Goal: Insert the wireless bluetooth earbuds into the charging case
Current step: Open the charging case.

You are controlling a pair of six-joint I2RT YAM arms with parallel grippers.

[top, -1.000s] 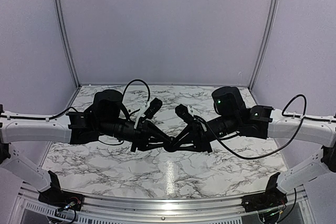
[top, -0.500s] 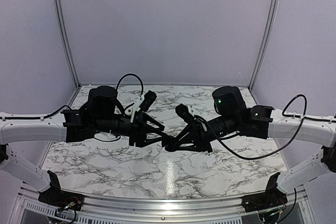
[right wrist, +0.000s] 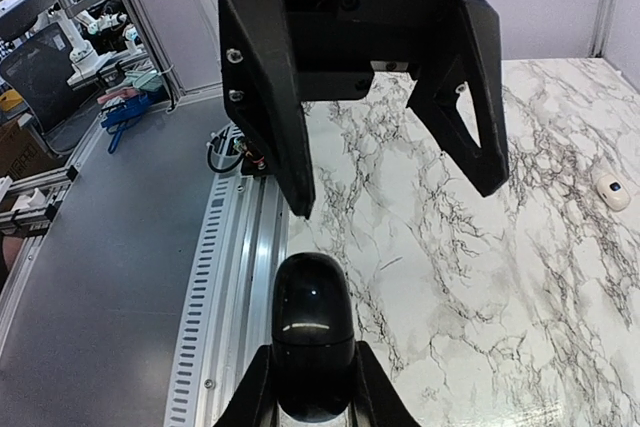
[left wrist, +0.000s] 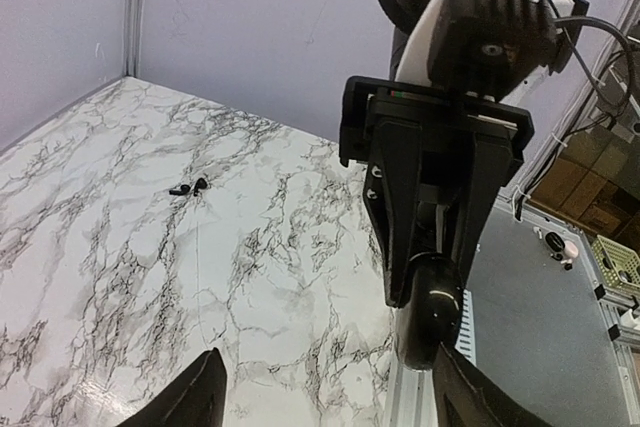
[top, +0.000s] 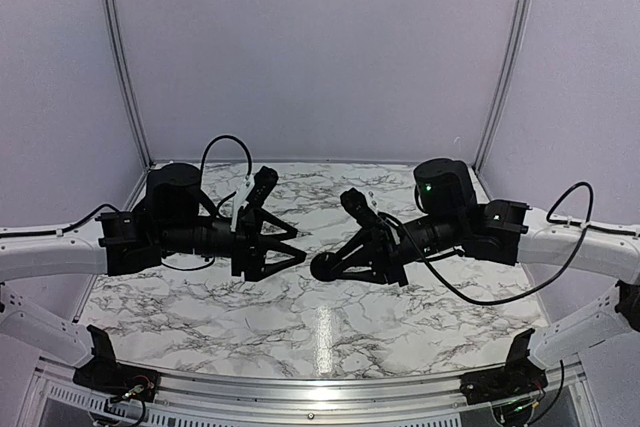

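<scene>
Two tiny black earbuds (left wrist: 190, 187) lie together on the marble, far from both grippers. A small cream-white charging case (right wrist: 610, 189) rests on the table at the right edge of the right wrist view. My right gripper (right wrist: 312, 387) is shut on a glossy black rounded puck-like object (right wrist: 312, 312) with a seam, held above the middle of the table. My left gripper (top: 300, 245) faces it from the left, a short gap away. It is open, its two fingers (left wrist: 205, 397) spread wide with nothing between them.
A slotted metal rail (right wrist: 235, 277) runs along the near edge of the marble table (left wrist: 120, 247), with a grey floor beyond. Purple walls (top: 320, 47) enclose the back and sides. Cables loop off both wrists.
My left gripper has opened, let go of the black object and drawn back to the left. The right gripper keeps hold of the object and has stayed about where it was.
</scene>
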